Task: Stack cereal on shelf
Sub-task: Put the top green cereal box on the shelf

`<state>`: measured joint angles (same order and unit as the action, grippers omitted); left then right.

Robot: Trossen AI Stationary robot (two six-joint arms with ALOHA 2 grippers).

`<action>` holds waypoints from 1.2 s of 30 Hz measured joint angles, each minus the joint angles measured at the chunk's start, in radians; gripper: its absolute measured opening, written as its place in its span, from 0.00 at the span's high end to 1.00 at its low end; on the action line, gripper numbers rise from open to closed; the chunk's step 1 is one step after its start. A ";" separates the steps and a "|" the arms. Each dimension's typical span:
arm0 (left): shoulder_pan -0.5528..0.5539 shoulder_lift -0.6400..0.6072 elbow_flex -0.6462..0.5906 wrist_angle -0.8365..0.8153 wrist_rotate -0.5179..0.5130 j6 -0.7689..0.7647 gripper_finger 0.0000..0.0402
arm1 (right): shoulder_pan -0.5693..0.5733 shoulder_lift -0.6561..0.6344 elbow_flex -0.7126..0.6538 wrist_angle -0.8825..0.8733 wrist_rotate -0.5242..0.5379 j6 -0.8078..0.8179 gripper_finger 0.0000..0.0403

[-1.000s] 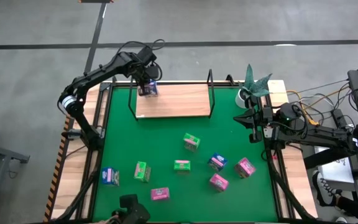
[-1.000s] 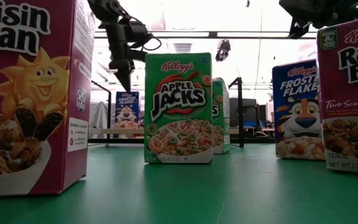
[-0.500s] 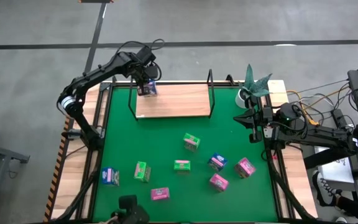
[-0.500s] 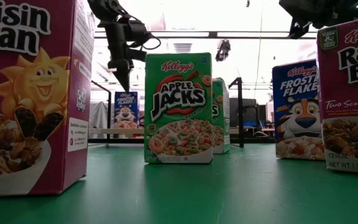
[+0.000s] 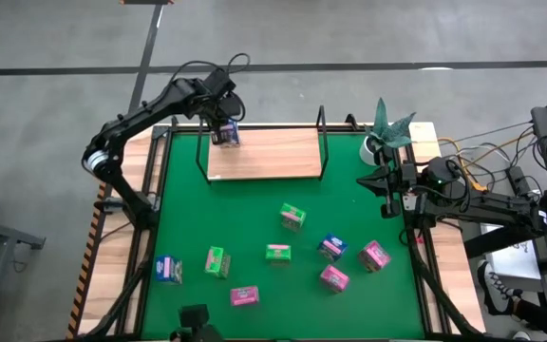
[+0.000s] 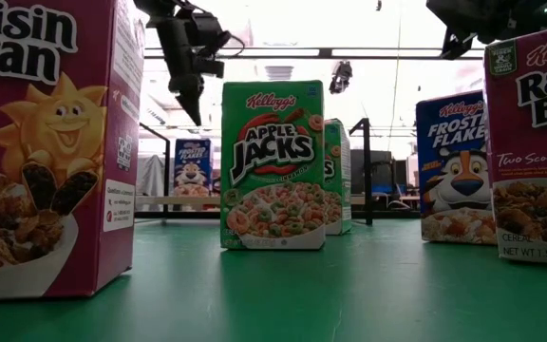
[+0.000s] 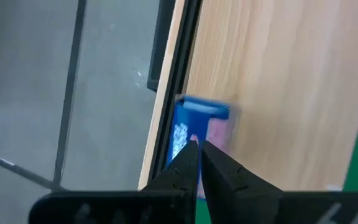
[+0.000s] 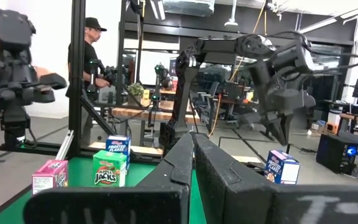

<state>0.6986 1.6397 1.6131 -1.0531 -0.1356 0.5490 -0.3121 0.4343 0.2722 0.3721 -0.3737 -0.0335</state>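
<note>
One blue cereal box (image 5: 226, 136) stands at shelf (image 5: 273, 157) corner; closed, empty left claw (image 5: 218, 119) has lifted clear, eight remain.

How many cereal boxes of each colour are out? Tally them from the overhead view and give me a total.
Blue cereal boxes: 3
Green cereal boxes: 3
Pink cereal boxes: 3
Total: 9

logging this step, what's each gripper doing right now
left gripper: closed, empty, above the blue box on the shelf.
right gripper: closed, empty.
</note>
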 joint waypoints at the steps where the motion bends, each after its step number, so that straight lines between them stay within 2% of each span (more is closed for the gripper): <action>1: -0.012 -0.006 0.000 0.006 0.025 -0.017 1.00 | 0.000 0.000 0.000 0.000 0.000 0.000 0.98; 6: -0.101 -0.056 -0.004 0.045 0.182 -0.126 1.00 | 0.000 0.000 0.000 0.000 0.000 0.010 0.98; 14: -0.353 -0.070 -0.005 0.074 0.191 -0.351 1.00 | 0.000 0.000 0.000 -0.001 0.000 0.027 0.98; 23: -0.621 -0.007 -0.006 0.227 0.190 -0.412 1.00 | 0.000 0.000 0.000 -0.001 -0.001 0.041 0.98; 28: -0.687 0.044 -0.006 0.292 0.190 -0.411 1.00 | 0.000 0.000 0.000 -0.001 -0.001 0.041 0.98; 33: -0.696 0.097 -0.006 0.322 0.191 -0.408 1.00 | 0.000 0.000 0.000 -0.003 -0.002 0.041 0.98; 36: -0.696 0.128 -0.006 0.332 0.199 -0.405 0.96 | 0.000 0.000 0.000 -0.004 -0.002 0.041 0.98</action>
<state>0.0029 1.7673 1.6073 -0.7215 0.0635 0.1441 -0.3119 0.4347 0.2722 0.3680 -0.3756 0.0078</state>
